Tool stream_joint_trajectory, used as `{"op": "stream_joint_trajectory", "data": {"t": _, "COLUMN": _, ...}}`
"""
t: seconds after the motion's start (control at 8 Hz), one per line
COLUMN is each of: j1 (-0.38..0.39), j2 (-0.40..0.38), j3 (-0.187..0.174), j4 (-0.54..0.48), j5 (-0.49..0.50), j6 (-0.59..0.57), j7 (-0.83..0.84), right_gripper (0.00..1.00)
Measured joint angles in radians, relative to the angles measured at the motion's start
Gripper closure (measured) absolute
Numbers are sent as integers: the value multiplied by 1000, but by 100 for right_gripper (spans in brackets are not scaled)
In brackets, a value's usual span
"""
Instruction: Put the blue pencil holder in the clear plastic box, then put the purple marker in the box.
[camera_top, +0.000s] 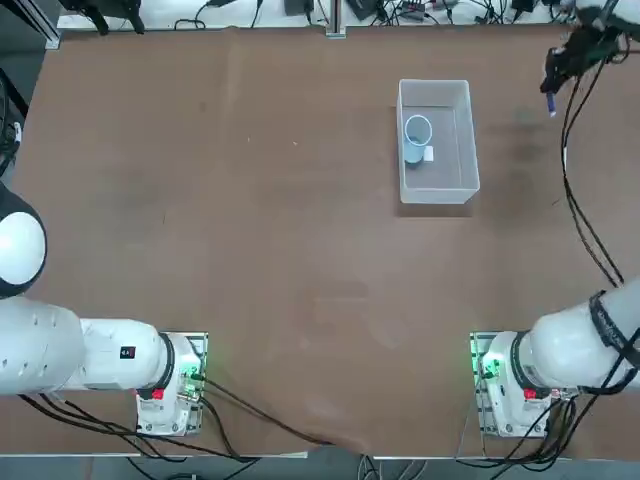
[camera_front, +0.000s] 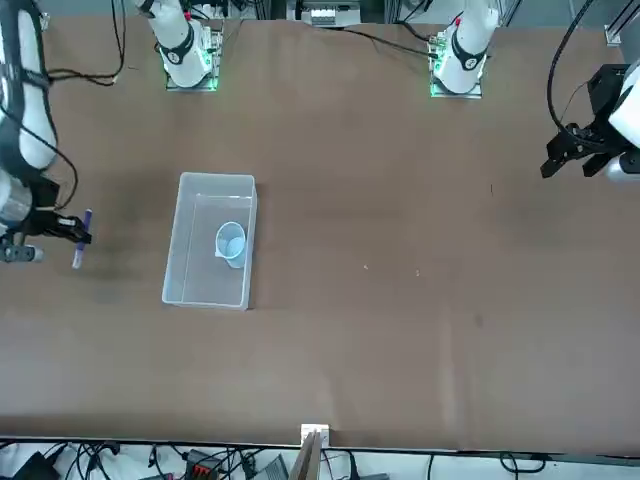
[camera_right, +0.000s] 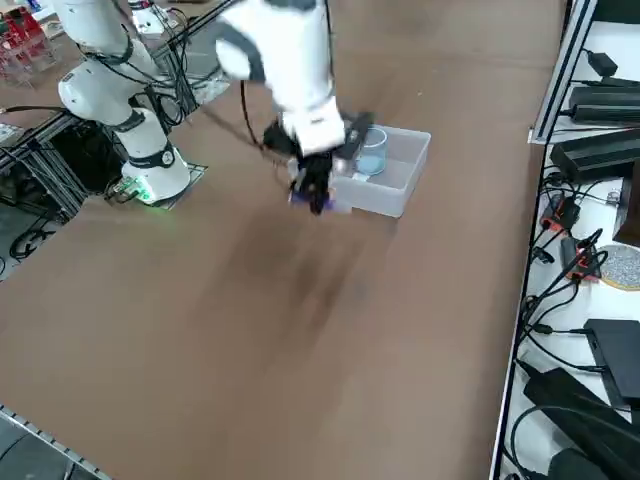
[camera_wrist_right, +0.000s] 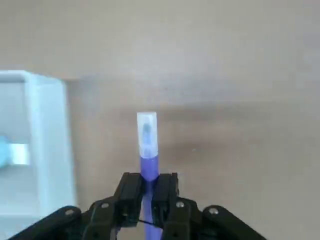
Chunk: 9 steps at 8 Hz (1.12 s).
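Observation:
The blue pencil holder (camera_top: 416, 137) lies inside the clear plastic box (camera_top: 460, 100), also seen as the holder (camera_front: 230, 243) in the box (camera_front: 190, 200) from the front. My right gripper (camera_wrist_right: 148, 186) is shut on the purple marker (camera_wrist_right: 147, 145), whose whitish tip points away from the fingers. In the top view the gripper (camera_top: 553, 85) hovers to the right of the box, with the marker (camera_top: 550, 103) hanging from it. The front view shows the marker (camera_front: 81, 240) well left of the box, above the table. From the right side, the gripper (camera_right: 315, 190) and marker (camera_right: 305, 198) sit just in front of the box (camera_right: 400, 175).
The brown table (camera_top: 250, 230) spreads wide to the left of the box. Cables and power bricks (camera_right: 600, 150) line the ledge past the table's far edge. A black cable (camera_top: 580, 210) trails from my right arm down to its base (camera_top: 510, 385).

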<state>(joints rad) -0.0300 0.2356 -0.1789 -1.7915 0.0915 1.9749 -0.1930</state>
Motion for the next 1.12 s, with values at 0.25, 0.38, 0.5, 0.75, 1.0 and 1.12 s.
{"op": "stream_joint_trajectory", "data": {"t": 0.25, "j1": 112, "j2": -13, "j3": 6, "j4": 61, "j5": 3, "j6": -81, "j7": 157, "right_gripper": 85}}
{"op": "stream_joint_trajectory", "data": {"t": 0.38, "j1": 182, "j2": -9, "j3": 8, "j4": 65, "j5": 3, "j6": -85, "j7": 240, "right_gripper": 85}}
{"op": "stream_joint_trajectory", "data": {"t": 0.5, "j1": 251, "j2": 1, "j3": 9, "j4": 63, "j5": 3, "j6": -86, "j7": 308, "right_gripper": 85}}
{"op": "stream_joint_trajectory", "data": {"t": 0.75, "j1": 353, "j2": 43, "j3": 10, "j4": 58, "j5": 3, "j6": -82, "j7": 386, "right_gripper": 85}}
{"op": "stream_joint_trajectory", "data": {"t": 1.0, "j1": 416, "j2": 98, "j3": 9, "j4": 28, "j5": 3, "j6": -4, "j7": 427, "right_gripper": 85}}
{"op": "stream_joint_trajectory", "data": {"t": 1.12, "j1": 440, "j2": 119, "j3": 9, "j4": -19, "j5": 2, "j6": 71, "j7": 436, "right_gripper": 85}}
